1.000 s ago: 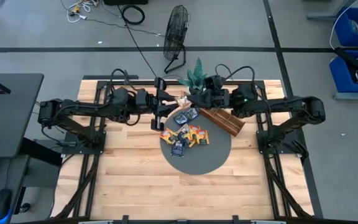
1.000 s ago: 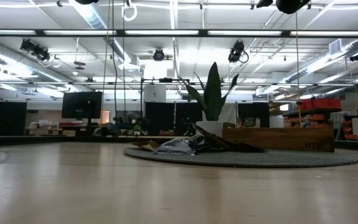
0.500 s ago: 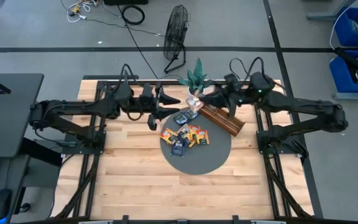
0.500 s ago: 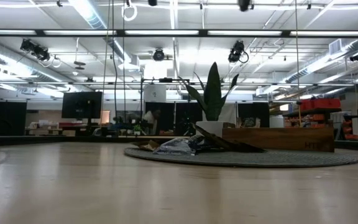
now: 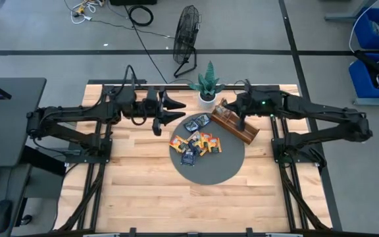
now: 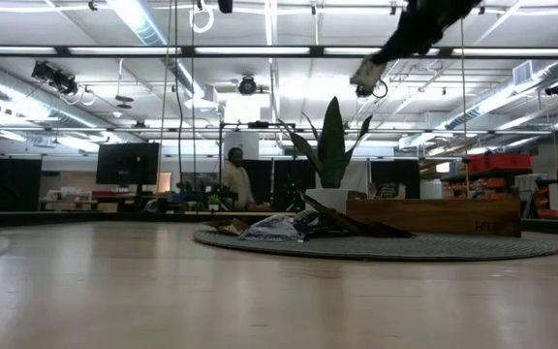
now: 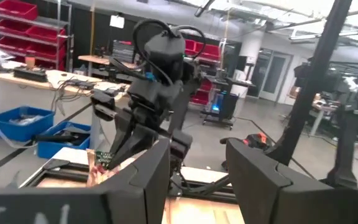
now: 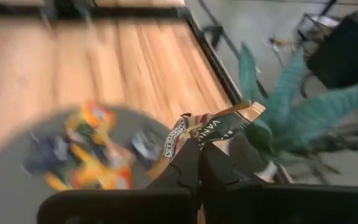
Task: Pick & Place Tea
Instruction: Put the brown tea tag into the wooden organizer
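A pale wooden plank table [image 5: 143, 191] carries a round dark grey mat [image 5: 216, 168]. A small white-potted green plant [image 5: 207, 84] stands at its far edge. Tea sachets [image 5: 194, 143] and a long brown wooden tray [image 5: 237, 125] lie on the mat.

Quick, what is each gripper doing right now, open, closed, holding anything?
Left gripper: open, holding nothing, raised at the table's far edge.
Right gripper: shut on a pale tea sachet, above the wooden tray.

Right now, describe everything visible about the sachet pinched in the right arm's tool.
The sachet is a small flat packet, pale tan with a dark band and light lettering, looking like paper or foil. It is creased and tilted, clamped at its lower edge by the shut right tool, which alone touches it. It hangs in the air beside the plant, above the wooden tray, apart from the sachets on the round mat.
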